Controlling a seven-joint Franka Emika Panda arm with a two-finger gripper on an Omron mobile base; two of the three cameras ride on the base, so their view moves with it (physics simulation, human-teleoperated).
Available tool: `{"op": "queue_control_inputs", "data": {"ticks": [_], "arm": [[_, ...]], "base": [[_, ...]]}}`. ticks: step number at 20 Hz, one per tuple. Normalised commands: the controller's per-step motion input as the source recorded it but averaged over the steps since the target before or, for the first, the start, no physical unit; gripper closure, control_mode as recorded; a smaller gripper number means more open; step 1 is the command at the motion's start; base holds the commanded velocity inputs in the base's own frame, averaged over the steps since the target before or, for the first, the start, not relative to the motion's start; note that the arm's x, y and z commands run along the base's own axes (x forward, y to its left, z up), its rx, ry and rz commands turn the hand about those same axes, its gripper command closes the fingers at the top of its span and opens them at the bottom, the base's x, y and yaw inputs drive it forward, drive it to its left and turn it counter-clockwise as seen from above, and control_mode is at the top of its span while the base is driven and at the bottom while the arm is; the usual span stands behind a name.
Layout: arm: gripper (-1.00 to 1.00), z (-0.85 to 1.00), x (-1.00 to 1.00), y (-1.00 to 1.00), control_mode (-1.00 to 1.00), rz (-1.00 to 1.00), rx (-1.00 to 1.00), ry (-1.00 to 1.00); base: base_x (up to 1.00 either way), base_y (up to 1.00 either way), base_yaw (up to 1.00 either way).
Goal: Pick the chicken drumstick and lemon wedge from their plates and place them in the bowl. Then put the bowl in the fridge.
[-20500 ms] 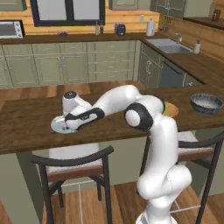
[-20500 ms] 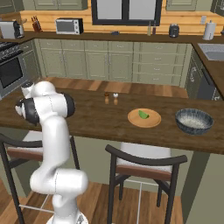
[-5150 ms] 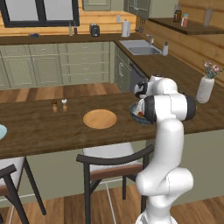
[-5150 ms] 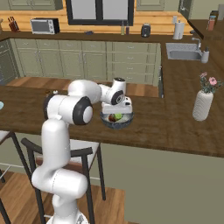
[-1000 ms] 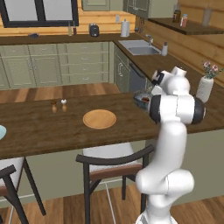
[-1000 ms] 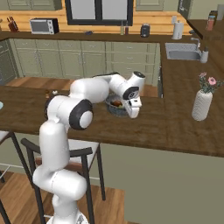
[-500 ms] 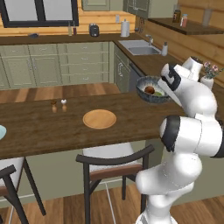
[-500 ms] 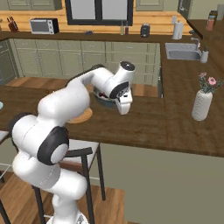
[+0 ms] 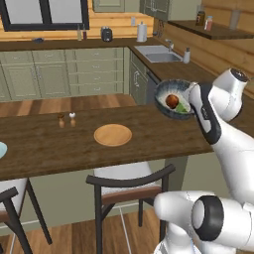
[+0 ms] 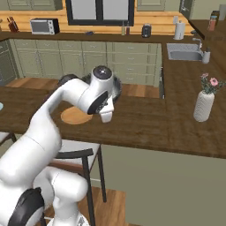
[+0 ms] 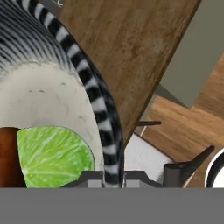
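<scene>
The dark striped bowl (image 9: 166, 92) is up in the air over the counter's right end, tilted, with my gripper (image 9: 190, 102) shut on its near rim. Inside it lie the reddish-brown chicken drumstick (image 9: 171, 100) and the green-yellow lemon wedge (image 9: 183, 106). In the hand view the striped bowl (image 11: 98, 105) rim runs down between my gripper (image 11: 114, 177) fingers, with the lemon wedge (image 11: 52, 155) and the drumstick (image 11: 8, 157) beside it. The tan wooden plate (image 9: 113, 135) sits bare on the counter; the pale blue plate (image 9: 1, 149) is at the left edge. In the right base view my arm hides most of the bowl (image 10: 117, 86). The fridge is out of view.
Salt and pepper shakers (image 9: 67, 119) stand on the wooden counter (image 9: 44, 149) behind the tan plate. A white vase (image 10: 203, 105) with flowers stands at the counter's right end. A chair (image 9: 131, 186) is tucked under the counter's front edge. A sink (image 9: 158, 55) lies beyond.
The bowl has been lifted off the counter with the drumstick and lemon wedge in it. My arm has swung up and folded back, carrying the bowl higher.
</scene>
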Motion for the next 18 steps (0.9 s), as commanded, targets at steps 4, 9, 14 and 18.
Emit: {"op": "queue_control_inputs", "data": {"ticks": [4,9,14,18], "arm": [[1.0,0.39,-0.82,0.22,-1.0,-0.04,-0.03,0.03],[1.0,0.42,-0.79,0.07,-1.0,-0.03,-0.03,0.12],[1.0,0.16,-0.73,0.13,-1.0,0.0,0.12,0.2],[1.0,0.0,-0.15,0.06,1.0,0.0,0.04,0.07]], "base": [[0.0,0.0,0.0],[0.0,0.0,0.0],[0.0,0.0,0.0],[-0.39,0.31,0.0]]}}
